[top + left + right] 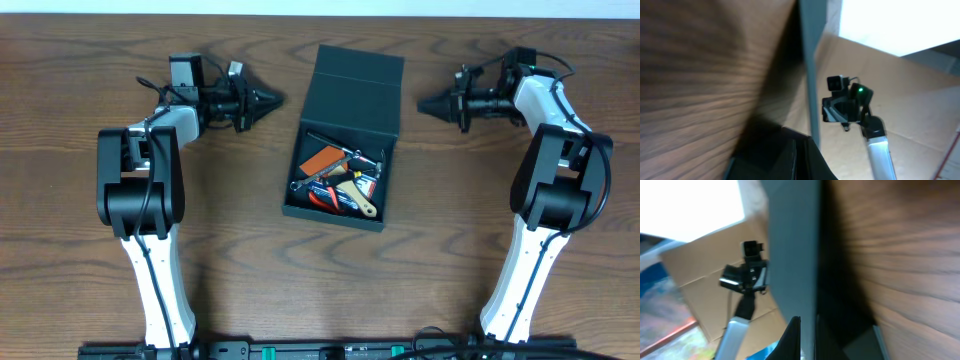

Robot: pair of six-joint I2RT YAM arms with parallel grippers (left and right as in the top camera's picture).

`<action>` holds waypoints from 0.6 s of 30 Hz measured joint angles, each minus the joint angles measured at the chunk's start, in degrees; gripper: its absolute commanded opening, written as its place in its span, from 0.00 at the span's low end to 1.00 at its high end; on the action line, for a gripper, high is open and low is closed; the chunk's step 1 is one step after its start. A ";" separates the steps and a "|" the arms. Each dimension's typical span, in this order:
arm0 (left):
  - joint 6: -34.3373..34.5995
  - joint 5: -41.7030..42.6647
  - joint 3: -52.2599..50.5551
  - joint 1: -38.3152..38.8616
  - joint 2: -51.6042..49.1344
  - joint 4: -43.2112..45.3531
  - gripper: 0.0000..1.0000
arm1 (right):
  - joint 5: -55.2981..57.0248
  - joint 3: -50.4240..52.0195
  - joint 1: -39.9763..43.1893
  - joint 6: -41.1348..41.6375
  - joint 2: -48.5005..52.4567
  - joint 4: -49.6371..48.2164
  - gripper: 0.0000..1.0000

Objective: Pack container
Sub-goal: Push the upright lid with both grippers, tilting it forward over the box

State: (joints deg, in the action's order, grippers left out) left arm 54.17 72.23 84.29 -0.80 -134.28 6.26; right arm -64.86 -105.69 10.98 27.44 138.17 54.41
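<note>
Mara: Brown wood-grain table (80, 300), pale wall along its far edge. At the middle sits the dark teal-green rectangular matte container (355, 90), with its hinged flap lid thrown back flat on the far side.

Tov: Contents?

Mara: A jumble of small hand tools (340, 182) lies in the tray. I can pick out an orange flat piece (322, 158) and a wooden-handled brush (364, 203) by the near corner. There are also red-handled pliers and a screwdriver.

Tov: Arms?

Mara: The left gripper (276, 99) is left of the container and level with the lid, fingers together, holding nothing, tip aimed at the lid. The right gripper (422, 103) mirrors it on the container's right, also pinched together and empty. Both are near the lid but apart from it.

Tov: Why parked like that?

Mara: My guess is that the packing is finished, since nothing lies loose around the container. Fingers pressed together make a blunt point for nudging a flap, so closing the lid looks like the step in hand.

Tov: Risks?

Mara: The brush handle rides high at the tray rim and may foul the lid.
</note>
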 measured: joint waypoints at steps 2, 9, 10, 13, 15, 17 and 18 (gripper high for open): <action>-3.63 -0.07 0.04 0.00 0.00 -3.98 0.05 | 2.38 0.00 -0.07 -1.79 0.09 1.57 0.01; -11.19 -1.11 0.04 0.00 0.00 -9.38 0.06 | 6.84 2.67 -1.66 -3.08 0.11 0.15 0.01; -11.58 -1.14 0.04 0.00 0.00 -9.40 0.05 | 7.08 3.23 -2.03 -2.91 0.11 -0.74 0.01; -12.46 -1.77 0.04 0.00 0.00 -9.46 0.05 | 7.58 5.46 -3.21 -1.75 0.13 -4.76 0.01; -12.72 -2.03 0.04 0.00 0.00 -9.49 0.06 | 7.45 6.56 -3.65 -0.72 0.13 -7.06 0.01; -12.94 -2.32 0.04 0.02 0.00 -9.49 0.06 | 6.82 7.54 -3.74 -0.02 0.17 -9.66 0.01; -13.07 -2.60 0.04 0.11 0.00 -9.46 0.06 | 6.38 7.89 -3.72 0.37 0.20 -11.06 0.01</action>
State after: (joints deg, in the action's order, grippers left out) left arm 41.10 69.63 84.33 -0.69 -134.28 -3.20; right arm -58.48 -97.80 7.27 27.81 138.37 43.35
